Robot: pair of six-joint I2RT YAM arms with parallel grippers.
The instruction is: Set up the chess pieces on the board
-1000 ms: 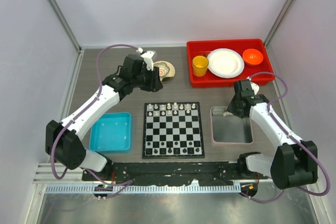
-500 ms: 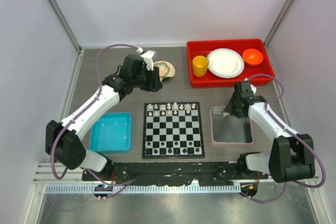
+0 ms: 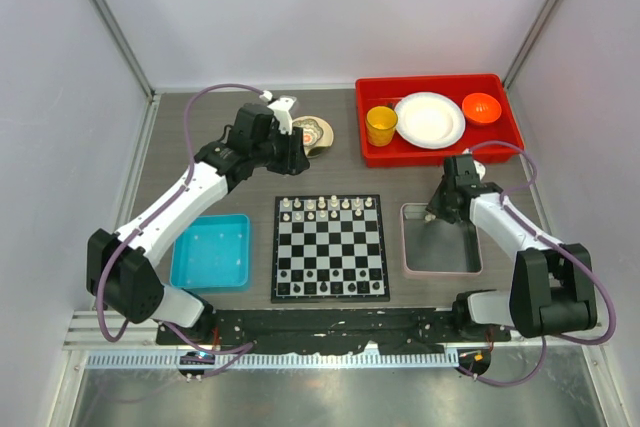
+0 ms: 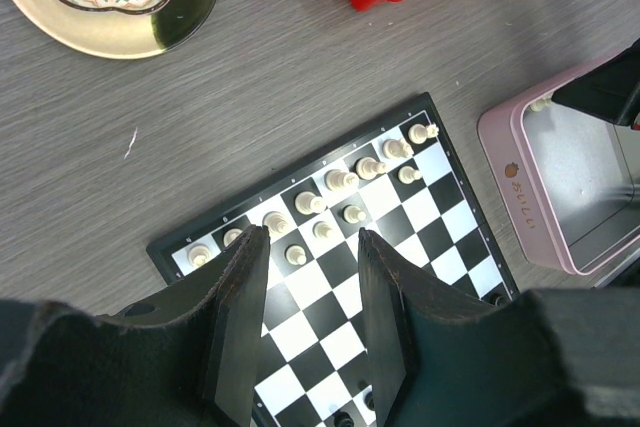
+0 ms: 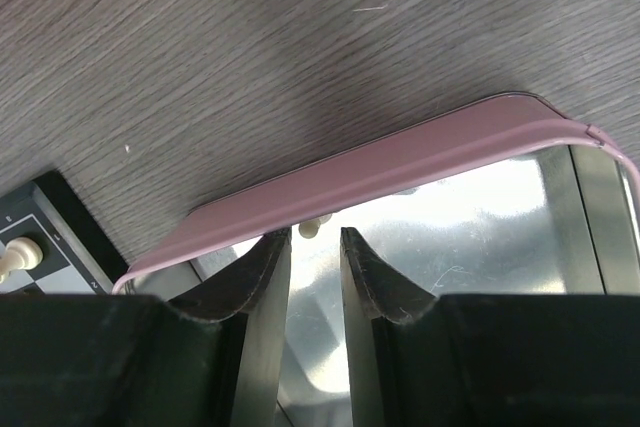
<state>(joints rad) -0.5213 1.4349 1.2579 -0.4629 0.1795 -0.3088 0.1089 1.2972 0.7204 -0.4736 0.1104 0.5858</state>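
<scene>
The board (image 3: 330, 257) lies at the table's middle. Several cream chess pieces (image 3: 330, 205) stand in its two far rows, and dark pieces line its near edge. My left gripper (image 3: 298, 159) is open and empty, held high behind the board. In the left wrist view (image 4: 308, 239) it looks down on the cream rows (image 4: 340, 180). My right gripper (image 3: 436, 211) reaches into the far left corner of the pink-rimmed tin (image 3: 404, 242). In the right wrist view its jaws (image 5: 314, 237) stand narrowly apart, and one cream piece (image 5: 309, 229) lies just at their tips against the tin wall (image 5: 400, 162).
A blue bin (image 3: 210, 252) sits left of the board. A red bin (image 3: 438, 147) at the back right holds a yellow cup, a white plate and an orange bowl. A patterned dish (image 3: 315, 133) lies behind the left gripper.
My right gripper has moved a little to the left and farther into the tin's far left corner. The left arm has not moved.
</scene>
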